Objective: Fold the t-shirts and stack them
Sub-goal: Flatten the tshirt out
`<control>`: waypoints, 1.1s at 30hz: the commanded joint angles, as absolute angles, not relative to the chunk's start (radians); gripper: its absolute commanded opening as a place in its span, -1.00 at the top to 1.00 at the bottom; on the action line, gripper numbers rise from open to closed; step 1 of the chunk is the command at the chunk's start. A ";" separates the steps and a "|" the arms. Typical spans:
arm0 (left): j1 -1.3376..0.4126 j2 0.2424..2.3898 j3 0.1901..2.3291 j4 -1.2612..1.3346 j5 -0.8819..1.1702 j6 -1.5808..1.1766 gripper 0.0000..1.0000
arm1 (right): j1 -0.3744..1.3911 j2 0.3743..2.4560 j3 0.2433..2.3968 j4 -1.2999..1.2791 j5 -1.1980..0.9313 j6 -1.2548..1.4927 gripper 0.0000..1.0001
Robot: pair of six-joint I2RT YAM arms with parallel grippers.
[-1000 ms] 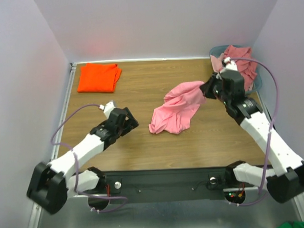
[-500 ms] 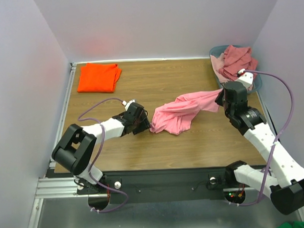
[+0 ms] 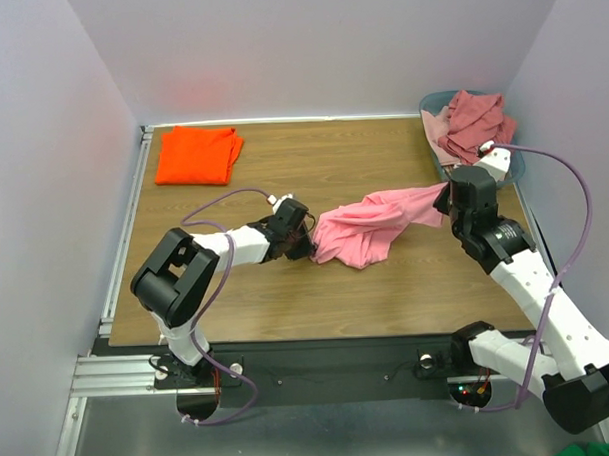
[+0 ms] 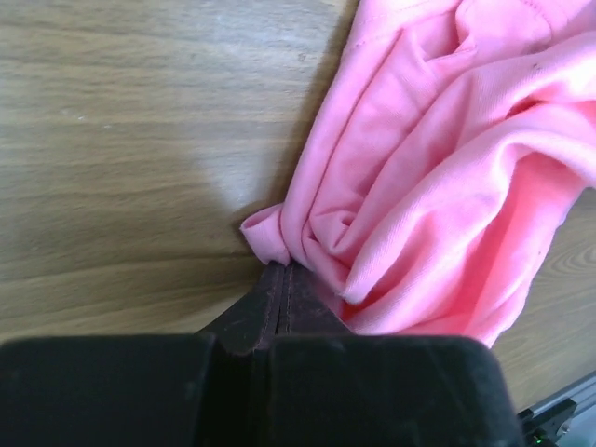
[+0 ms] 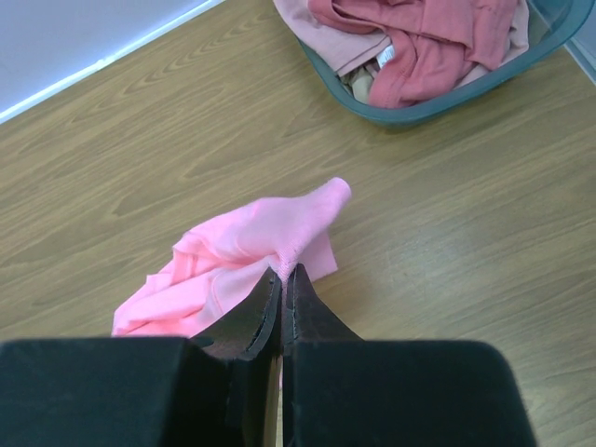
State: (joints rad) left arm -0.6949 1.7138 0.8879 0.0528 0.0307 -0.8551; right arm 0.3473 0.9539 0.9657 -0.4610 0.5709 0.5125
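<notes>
The soft light pink cotton t-shirt [image 3: 370,231] lies bunched up in the middle of the brown wooden table [image 3: 337,297]. It is stretched out between the two arms. The left gripper [image 4: 284,270] is pinched tight on the shirt's left corner, low on the wood. The right gripper [image 5: 282,275] is squeezed closed on the shirt's right end. Far to the back left of the pink shirt sits a folded bright orange-red t-shirt [image 3: 197,154]. To the back right of the pink shirt is a grey-blue plastic tub [image 5: 438,107] with crumpled dusty rose t-shirts [image 3: 476,122] piled inside.
</notes>
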 commanded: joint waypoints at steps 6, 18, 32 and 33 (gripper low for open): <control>-0.704 1.526 0.928 -0.165 -0.221 -0.861 1.00 | 0.344 0.894 0.998 -0.442 0.644 0.496 0.99; -0.704 0.921 1.146 -0.402 -0.649 -0.804 1.00 | 0.344 0.864 1.349 -0.465 0.542 0.434 0.99; -0.704 0.746 1.702 -0.364 -0.531 -0.549 1.00 | 0.344 0.881 1.856 -0.525 0.161 0.417 0.99; -0.704 0.750 1.703 -0.364 -0.528 -0.542 1.00 | 0.344 0.881 1.867 -0.526 0.146 0.420 0.99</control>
State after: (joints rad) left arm -0.7052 0.7448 1.6337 -0.4007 -0.5671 -0.6315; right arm 0.3477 0.8803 1.8088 -0.5255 0.2813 0.4160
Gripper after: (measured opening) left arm 0.017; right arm 0.038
